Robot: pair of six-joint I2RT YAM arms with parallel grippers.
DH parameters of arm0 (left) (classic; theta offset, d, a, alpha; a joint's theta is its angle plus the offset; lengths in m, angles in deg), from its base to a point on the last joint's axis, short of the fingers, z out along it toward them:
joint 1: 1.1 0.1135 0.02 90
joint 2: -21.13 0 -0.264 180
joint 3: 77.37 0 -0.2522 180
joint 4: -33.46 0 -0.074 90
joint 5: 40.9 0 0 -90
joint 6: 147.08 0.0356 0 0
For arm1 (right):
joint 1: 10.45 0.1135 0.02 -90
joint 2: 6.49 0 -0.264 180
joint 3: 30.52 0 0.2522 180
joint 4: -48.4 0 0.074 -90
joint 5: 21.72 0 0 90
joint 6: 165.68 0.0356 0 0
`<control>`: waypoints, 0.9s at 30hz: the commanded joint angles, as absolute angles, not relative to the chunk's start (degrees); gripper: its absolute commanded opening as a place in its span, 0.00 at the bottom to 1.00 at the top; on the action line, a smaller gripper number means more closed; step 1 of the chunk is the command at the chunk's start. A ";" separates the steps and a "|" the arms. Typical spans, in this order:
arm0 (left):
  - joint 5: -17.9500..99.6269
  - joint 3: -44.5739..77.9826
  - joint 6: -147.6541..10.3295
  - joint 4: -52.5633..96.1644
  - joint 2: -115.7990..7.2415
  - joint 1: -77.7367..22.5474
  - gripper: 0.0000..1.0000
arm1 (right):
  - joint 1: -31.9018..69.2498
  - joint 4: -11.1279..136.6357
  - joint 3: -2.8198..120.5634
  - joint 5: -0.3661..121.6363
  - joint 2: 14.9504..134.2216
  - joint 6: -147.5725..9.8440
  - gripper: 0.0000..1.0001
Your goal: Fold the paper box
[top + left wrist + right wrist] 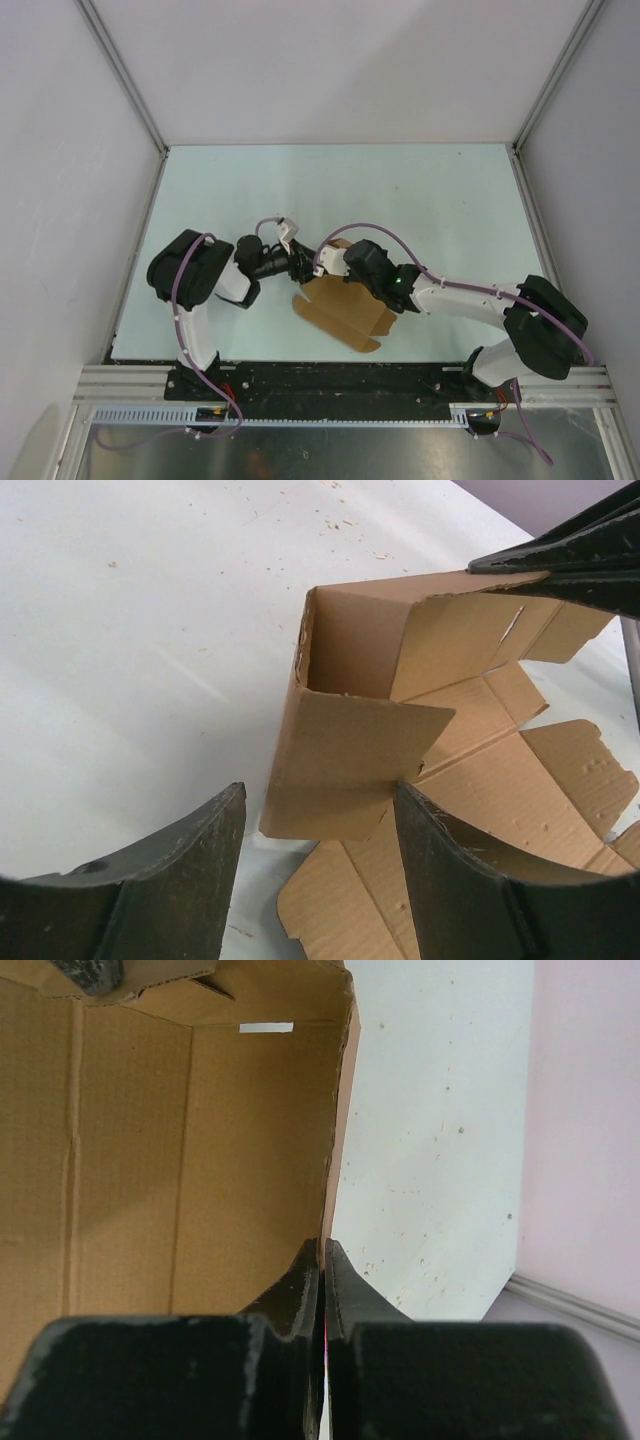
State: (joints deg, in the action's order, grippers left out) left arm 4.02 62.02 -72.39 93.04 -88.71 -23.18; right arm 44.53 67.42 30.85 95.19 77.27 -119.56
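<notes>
- Two arms meet near the middle of the pale tabletop [430, 200], and the paper box [340, 312] lies just in front of both.
- Farthest left, the left hand [318, 810] has its fingers [150, 890] spread wide with nothing clamped between them. It faces the box from the left side.
- Straight ahead of that hand, in the gap between its fingers, stands one raised corner of the box. A short side flap is bent across the corner, and a taller wall rises behind it.
- Past the corner the rest of the cardboard lies flat on the tabletop, its tabs and panels unfolded. In the top view this flat part runs slantwise from the hands toward the near right.
- On the right, the right hand [323, 1260] is pressed together on the upper edge of the raised wall. It pinches the thin cardboard and holds the wall upright.
- Judgement: the box is only partly formed, with one corner up and most panels down.
- The next move likely turns on the side flap. It lies directly in line with the left hand and closer to it than to the right, which is busy with the wall.
- A push from the left could buckle the thin wall if the pinch slips.
</notes>
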 commanded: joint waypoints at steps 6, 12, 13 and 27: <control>9.20 64.97 -67.37 96.16 -85.40 -23.68 0.68 | 45.36 69.28 29.56 90.43 75.95 -121.47 0.00; 8.41 63.56 -66.22 96.16 -85.83 -23.86 0.70 | 45.62 69.63 29.56 89.46 76.12 -121.82 0.00; 8.15 62.86 -66.22 96.16 -85.84 -23.86 0.69 | 45.62 69.54 29.56 89.46 76.21 -121.82 0.00; 5.16 61.98 -65.78 96.42 -88.29 -25.00 0.70 | 45.88 70.77 29.56 86.73 76.39 -121.82 0.00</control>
State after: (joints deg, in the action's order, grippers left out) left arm 6.75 63.25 -67.37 93.78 -87.60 -24.38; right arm 44.88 67.74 30.48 92.64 76.55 -121.70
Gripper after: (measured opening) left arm 0.698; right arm 0.017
